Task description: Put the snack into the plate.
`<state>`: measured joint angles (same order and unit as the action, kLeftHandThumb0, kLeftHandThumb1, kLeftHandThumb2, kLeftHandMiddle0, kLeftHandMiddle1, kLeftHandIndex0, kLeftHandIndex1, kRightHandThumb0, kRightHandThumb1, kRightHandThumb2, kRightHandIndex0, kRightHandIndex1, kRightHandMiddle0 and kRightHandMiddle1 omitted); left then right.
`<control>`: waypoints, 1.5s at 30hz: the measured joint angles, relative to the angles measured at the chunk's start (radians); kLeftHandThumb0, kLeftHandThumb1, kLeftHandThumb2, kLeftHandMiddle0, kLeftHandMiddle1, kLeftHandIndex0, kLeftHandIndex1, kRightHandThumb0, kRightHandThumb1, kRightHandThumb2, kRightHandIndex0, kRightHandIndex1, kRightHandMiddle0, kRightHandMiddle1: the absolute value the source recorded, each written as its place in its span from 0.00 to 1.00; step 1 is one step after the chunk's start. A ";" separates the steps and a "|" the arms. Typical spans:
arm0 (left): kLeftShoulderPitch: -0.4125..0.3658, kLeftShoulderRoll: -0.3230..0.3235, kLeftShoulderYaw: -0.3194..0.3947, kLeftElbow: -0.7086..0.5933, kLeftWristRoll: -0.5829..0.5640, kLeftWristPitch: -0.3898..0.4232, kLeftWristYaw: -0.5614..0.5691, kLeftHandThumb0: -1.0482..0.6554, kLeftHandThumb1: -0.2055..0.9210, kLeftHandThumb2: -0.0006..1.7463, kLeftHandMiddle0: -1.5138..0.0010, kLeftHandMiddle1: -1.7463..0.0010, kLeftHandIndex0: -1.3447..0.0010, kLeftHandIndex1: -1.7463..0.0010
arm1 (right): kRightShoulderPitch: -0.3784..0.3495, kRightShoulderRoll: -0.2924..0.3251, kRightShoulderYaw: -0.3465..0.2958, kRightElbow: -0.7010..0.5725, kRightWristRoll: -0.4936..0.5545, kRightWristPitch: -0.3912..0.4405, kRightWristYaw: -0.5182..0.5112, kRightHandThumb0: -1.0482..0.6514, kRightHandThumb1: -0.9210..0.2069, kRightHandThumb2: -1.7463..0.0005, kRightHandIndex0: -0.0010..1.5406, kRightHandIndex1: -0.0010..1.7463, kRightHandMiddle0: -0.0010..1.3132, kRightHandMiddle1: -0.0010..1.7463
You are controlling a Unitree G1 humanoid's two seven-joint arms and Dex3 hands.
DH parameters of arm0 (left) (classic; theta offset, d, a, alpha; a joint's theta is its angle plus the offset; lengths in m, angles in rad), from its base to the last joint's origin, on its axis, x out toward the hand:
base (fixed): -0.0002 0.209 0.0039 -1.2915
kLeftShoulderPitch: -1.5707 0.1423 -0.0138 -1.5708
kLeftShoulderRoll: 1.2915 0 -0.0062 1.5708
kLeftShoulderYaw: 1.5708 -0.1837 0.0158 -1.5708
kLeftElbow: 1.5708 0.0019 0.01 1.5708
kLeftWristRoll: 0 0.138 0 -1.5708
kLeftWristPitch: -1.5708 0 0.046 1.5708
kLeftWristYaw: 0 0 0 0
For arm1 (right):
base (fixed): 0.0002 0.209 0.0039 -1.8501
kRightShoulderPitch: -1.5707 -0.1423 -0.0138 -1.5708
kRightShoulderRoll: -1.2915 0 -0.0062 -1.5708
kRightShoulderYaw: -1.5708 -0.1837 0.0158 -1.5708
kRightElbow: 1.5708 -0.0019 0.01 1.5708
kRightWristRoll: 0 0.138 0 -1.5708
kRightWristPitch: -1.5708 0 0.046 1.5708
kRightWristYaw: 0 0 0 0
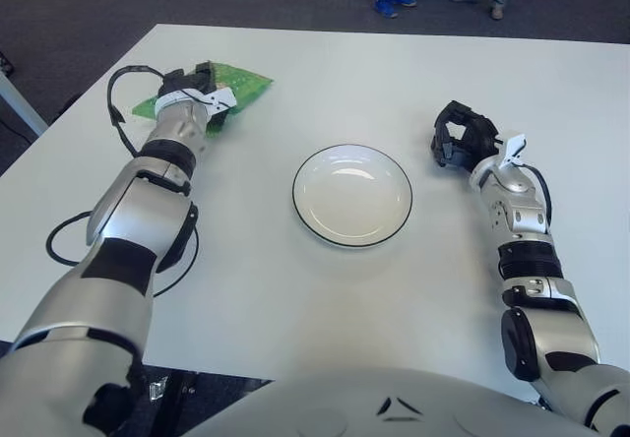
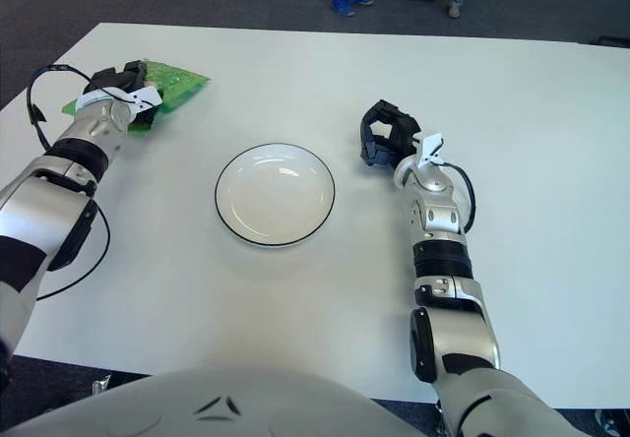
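The task looks barely under way. The snack (image 1: pixel 231 85), a flat green packet, shows at about ten o'clock from the plate (image 1: pixel 351 195) and well apart from it, near the table's far left corner. The plate holds nothing yet, so the whole carry and the release are left to do.

The left hand (image 1: pixel 190 88) is over the near end of the packet, its dark fingers curled down onto it. The robot's own wrist hides the contact, so whether it has a firm grasp or is only pressing on the film cannot be told for certain; it reads as a grip closing on the packet's edge. The right hand (image 1: pixel 461 134) shows at about two o'clock from the plate, just beside it, fingers curled in and holding nothing.

The packet appears to be thin, crinkly plastic film with a printed green face and a paler sealed edge, the kind that flexes and slides (a pinch at one end would likely let the rest droop). The plate is round, shallow and glossy white with a thin dark rim line, probably ceramic or hard plastic, and catches a soft highlight in its well. The table (image 1: pixel 325 299) is a smooth, matte white slab. A black cable (image 1: pixel 59 230) loops beside the left forearm.
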<state>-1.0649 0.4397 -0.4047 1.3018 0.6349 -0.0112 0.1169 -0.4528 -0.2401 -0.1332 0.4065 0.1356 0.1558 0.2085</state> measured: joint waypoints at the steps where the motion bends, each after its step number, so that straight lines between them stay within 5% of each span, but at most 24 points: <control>1: 0.005 0.005 0.003 -0.003 -0.004 -0.024 0.000 0.00 1.00 0.71 0.84 0.90 1.00 0.76 | 0.000 0.000 0.001 -0.003 0.000 0.005 0.000 0.35 0.45 0.31 0.83 1.00 0.41 1.00; 13: 0.070 0.090 0.006 -0.023 -0.023 -0.372 0.005 0.03 1.00 0.69 0.80 0.72 1.00 0.70 | 0.006 -0.001 0.010 -0.021 -0.005 0.016 -0.012 0.35 0.46 0.31 0.83 1.00 0.42 1.00; 27: 0.136 0.195 -0.039 -0.089 0.035 -0.705 0.070 0.08 1.00 0.67 0.83 0.71 1.00 0.72 | 0.007 -0.007 0.024 -0.032 -0.006 0.025 -0.017 0.35 0.45 0.31 0.84 1.00 0.41 1.00; 45: 0.204 0.322 -0.173 -0.224 0.301 -0.965 0.464 0.05 1.00 0.66 0.79 0.70 1.00 0.56 | 0.005 -0.019 0.034 -0.028 -0.006 0.025 0.003 0.35 0.45 0.32 0.84 1.00 0.41 1.00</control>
<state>-0.8612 0.7616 -0.5777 1.0778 0.9363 -0.9763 0.5807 -0.4482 -0.2590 -0.0990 0.3783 0.1294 0.1813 0.2111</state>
